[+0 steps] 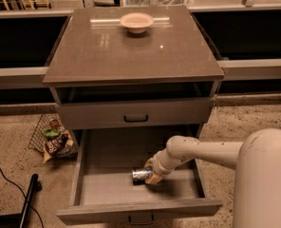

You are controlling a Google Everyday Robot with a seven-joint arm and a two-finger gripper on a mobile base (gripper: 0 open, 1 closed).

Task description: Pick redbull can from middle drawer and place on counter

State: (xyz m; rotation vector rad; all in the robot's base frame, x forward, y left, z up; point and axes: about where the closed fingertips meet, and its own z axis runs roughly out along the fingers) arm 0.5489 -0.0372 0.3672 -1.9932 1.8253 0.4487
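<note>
The redbull can point(139, 175) lies on its side on the pale floor of the open middle drawer point(109, 186), near the middle. My gripper point(152, 175) is down inside the drawer at the can's right end and touches or overlaps it. The white arm point(202, 152) reaches in from the right. The counter point(131, 46) is the glossy brownish-grey cabinet top above, well behind and above the gripper.
A pale bowl point(136, 22) stands at the back middle of the counter. The shallower upper drawer front point(135, 113) sits just above the open drawer. A wire basket with snack bags point(52, 137) stands on the floor at left. A dark cable and pole point(24, 201) lie at lower left.
</note>
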